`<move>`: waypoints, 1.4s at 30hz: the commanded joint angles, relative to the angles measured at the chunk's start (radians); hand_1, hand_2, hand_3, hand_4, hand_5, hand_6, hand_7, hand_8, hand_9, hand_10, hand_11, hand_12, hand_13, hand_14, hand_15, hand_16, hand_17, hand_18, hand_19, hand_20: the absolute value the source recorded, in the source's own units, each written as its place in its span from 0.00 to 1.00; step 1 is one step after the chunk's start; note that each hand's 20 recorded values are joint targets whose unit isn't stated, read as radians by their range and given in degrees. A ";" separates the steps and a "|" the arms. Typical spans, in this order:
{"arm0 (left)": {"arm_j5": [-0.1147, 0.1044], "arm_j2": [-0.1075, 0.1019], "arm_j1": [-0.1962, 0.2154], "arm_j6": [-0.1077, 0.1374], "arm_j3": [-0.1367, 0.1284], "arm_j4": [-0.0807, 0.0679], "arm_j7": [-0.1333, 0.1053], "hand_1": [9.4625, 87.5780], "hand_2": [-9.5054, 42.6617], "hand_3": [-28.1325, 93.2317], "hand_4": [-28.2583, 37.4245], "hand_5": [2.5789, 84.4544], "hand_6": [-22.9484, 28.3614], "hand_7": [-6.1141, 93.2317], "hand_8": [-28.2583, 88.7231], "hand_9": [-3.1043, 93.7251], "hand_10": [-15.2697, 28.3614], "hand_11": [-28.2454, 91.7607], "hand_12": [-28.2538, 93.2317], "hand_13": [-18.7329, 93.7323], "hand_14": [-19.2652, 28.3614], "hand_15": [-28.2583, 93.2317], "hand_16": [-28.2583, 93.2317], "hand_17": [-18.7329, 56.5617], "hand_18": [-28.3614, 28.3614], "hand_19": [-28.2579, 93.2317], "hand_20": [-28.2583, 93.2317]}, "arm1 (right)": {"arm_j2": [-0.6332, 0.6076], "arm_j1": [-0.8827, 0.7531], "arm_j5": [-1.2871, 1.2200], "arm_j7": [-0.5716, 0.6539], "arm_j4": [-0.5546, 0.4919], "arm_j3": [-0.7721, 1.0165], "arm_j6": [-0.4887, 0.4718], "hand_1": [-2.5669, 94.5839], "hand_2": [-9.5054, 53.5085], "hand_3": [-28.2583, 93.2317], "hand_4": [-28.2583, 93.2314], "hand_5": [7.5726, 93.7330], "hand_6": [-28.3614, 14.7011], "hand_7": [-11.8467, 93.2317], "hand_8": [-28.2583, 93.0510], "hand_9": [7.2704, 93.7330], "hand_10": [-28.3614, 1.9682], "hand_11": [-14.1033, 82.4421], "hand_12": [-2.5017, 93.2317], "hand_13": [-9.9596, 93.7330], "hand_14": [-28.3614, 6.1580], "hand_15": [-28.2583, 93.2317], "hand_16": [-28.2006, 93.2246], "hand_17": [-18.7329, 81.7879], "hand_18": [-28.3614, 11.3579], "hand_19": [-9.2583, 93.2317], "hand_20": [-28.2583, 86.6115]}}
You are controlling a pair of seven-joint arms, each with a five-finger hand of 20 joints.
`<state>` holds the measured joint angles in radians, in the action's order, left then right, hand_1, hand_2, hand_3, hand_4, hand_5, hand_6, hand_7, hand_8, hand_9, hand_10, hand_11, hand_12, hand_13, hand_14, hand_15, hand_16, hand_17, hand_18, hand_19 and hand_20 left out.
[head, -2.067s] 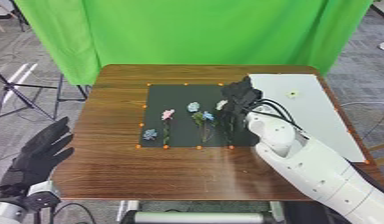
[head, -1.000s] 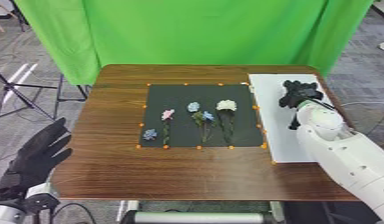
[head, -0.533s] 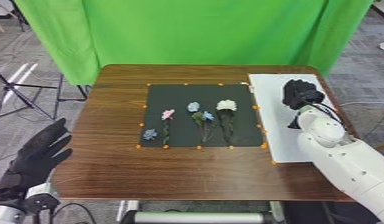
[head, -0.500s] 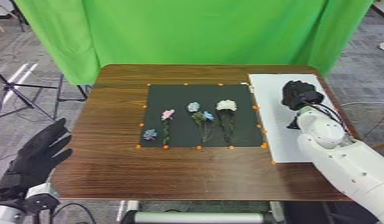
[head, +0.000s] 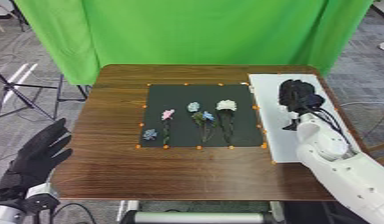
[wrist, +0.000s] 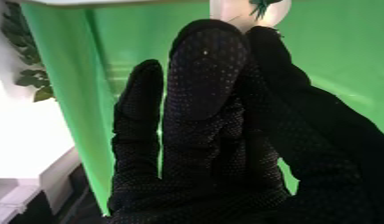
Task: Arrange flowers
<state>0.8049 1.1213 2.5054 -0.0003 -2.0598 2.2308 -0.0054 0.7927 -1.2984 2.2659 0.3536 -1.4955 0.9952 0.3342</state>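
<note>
Item, right hand (head: 298,95): black glove, set over the white board (head: 291,150) on the table; whether it is spread, pressed together or pinching cannot be told. In the right wrist view, a pale, rounded thing (wrist: 246,11) with a dark green sprig (wrist: 259,6) lies right at the end of the right hand (wrist: 206,90); any grip on it cannot be told. Bearings from the right hand, twelve being the far edge of the table (head: 188,172): right arm (head: 323,142), white, coming in between five and six. White flower (head: 226,105), stemmed, between eight and nine, on the dark mat (head: 181,137). Blue flower (head: 208,115), next farther out, between eight and nine. Light blue flower (head: 194,106), near nine. Pink flower (head: 167,114), on a long stem, between eight and nine. Small blue flower (head: 149,134), near eight, at the mat's outer side. Left hand (head: 33,152), farthest out, between eight and nine, fingers spread, beside the table. Green curtain (head: 197,35), beyond the table, from ten to twelve.
</note>
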 commanded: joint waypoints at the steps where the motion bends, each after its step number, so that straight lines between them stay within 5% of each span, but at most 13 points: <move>1: -0.004 0.000 0.012 -0.003 -0.005 0.003 0.003 0.20 0.17 0.80 0.02 0.23 0.46 0.24 0.16 0.20 0.54 0.32 0.40 0.26 0.63 0.34 0.30 0.08 0.80 0.51 0.32 | -0.014 -0.110 -0.007 -0.074 -0.156 0.061 -0.037 0.56 0.00 0.93 0.00 0.72 0.70 0.62 0.20 0.90 0.82 0.36 0.56 0.94 0.91 0.54 0.58 0.52 0.37 0.78 0.60; 6: -0.004 -0.006 0.006 -0.008 -0.008 0.000 0.006 0.20 0.17 0.80 0.02 0.23 0.46 0.24 0.16 0.20 0.54 0.32 0.40 0.26 0.63 0.34 0.30 0.08 0.80 0.51 0.32 | -0.004 -0.147 0.040 -0.123 -0.215 0.028 -0.046 0.56 0.00 0.93 0.00 0.72 0.70 0.63 0.20 0.90 0.82 0.35 0.56 0.94 0.91 0.54 0.59 0.52 0.37 0.78 0.61; 20: -0.005 -0.010 0.007 -0.007 -0.005 0.002 0.006 0.20 0.16 0.80 0.02 0.23 0.46 0.24 0.16 0.20 0.54 0.32 0.40 0.26 0.63 0.34 0.30 0.08 0.80 0.51 0.31 | 0.047 -0.128 0.128 -0.132 -0.156 -0.054 0.010 0.56 0.00 0.93 0.00 0.71 0.71 0.63 0.20 0.90 0.83 0.35 0.56 0.94 0.91 0.53 0.59 0.51 0.37 0.78 0.61; 33: -0.005 -0.007 0.009 -0.005 -0.008 0.002 0.004 0.20 0.17 0.80 0.02 0.23 0.46 0.24 0.16 0.20 0.54 0.32 0.40 0.26 0.63 0.34 0.30 0.08 0.79 0.51 0.32 | 0.031 -0.227 0.104 -0.189 -0.280 0.045 -0.169 0.47 0.00 0.89 0.00 0.65 0.72 0.61 0.21 0.85 0.80 0.32 0.53 0.89 0.88 0.54 0.58 0.46 0.34 0.77 0.63; 39: -0.005 -0.007 0.006 -0.006 -0.007 0.001 0.006 0.20 0.17 0.80 0.02 0.23 0.46 0.24 0.16 0.20 0.54 0.32 0.40 0.26 0.63 0.34 0.30 0.08 0.80 0.51 0.32 | 0.030 -0.235 0.105 -0.189 -0.284 0.066 -0.204 0.40 0.00 0.91 0.00 0.60 0.72 0.53 0.19 0.74 0.69 0.43 0.34 0.85 0.82 0.58 0.50 0.43 0.31 0.76 0.64; 42: -0.005 -0.007 0.007 -0.006 -0.009 0.001 0.005 0.20 0.17 0.80 0.02 0.23 0.46 0.24 0.16 0.20 0.54 0.32 0.40 0.26 0.63 0.34 0.30 0.08 0.80 0.51 0.32 | 0.027 -0.245 0.092 -0.193 -0.296 0.083 -0.197 0.36 0.00 0.94 0.00 0.57 0.73 0.47 0.09 0.73 0.67 0.46 0.28 0.84 0.80 0.60 0.47 0.42 0.30 0.76 0.65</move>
<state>0.8041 1.1108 2.5039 -0.0012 -2.0618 2.2303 -0.0040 0.8311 -1.5211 2.3695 0.1717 -1.7727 1.0473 0.1300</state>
